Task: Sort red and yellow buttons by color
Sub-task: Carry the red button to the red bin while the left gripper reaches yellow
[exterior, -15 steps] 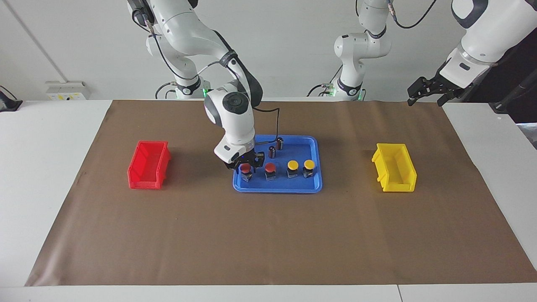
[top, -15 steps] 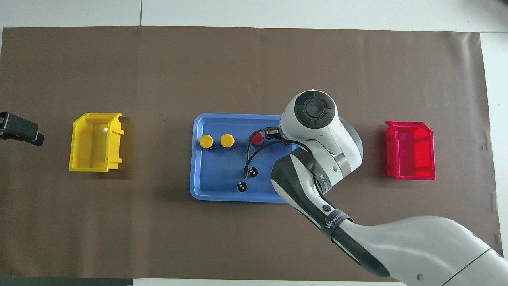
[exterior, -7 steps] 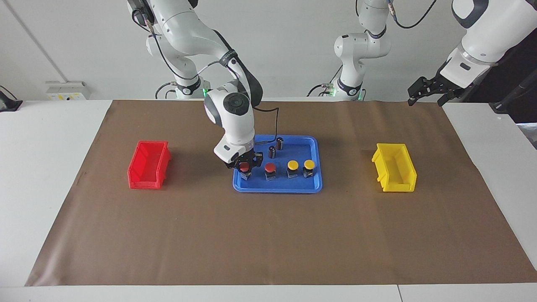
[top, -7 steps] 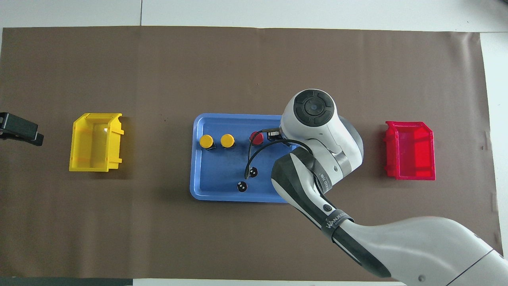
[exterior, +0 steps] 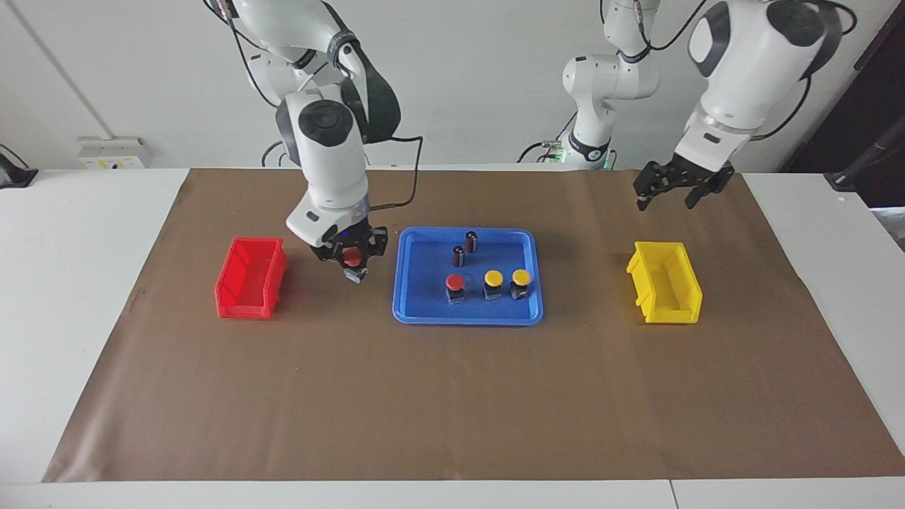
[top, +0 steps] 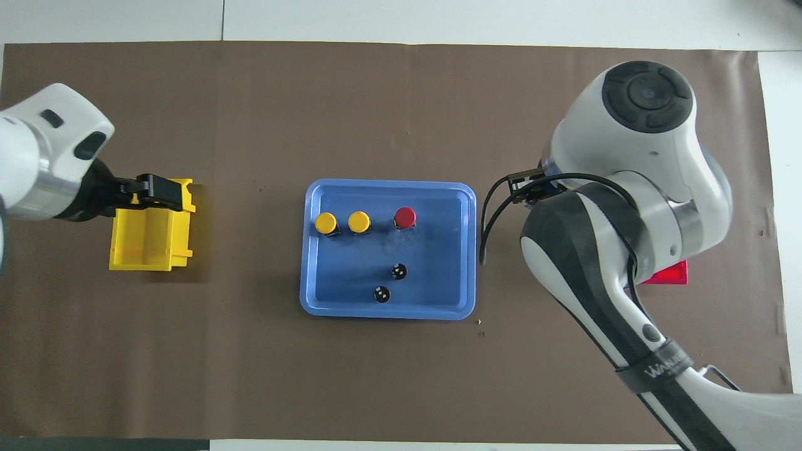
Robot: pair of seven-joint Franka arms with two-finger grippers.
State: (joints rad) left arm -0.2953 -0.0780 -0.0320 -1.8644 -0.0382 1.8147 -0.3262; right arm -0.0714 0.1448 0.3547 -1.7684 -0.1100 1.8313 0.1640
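Note:
My right gripper (exterior: pixel 351 256) is shut on a red button (exterior: pixel 355 273) and holds it in the air over the mat, between the red bin (exterior: pixel 251 277) and the blue tray (exterior: pixel 466 319). In the overhead view the right arm hides this button. In the tray stand one red button (exterior: pixel 454 283) (top: pixel 405 217) and two yellow buttons (exterior: pixel 493 278) (exterior: pixel 521 277) in a row. My left gripper (exterior: pixel 667 198) (top: pixel 156 191) hangs open and empty over the yellow bin (exterior: pixel 664 283) (top: pixel 147 232).
Two dark cylinders with silvery tops (exterior: pixel 471 241) (exterior: pixel 458 256) stand in the tray, nearer to the robots than the buttons. In the overhead view the right arm covers most of the red bin (top: pixel 664 274). A brown mat covers the table.
The right gripper closed on the red button, lifted it out of the tray and carried it toward the red bin. The left arm swung in from the table's end to the yellow bin.

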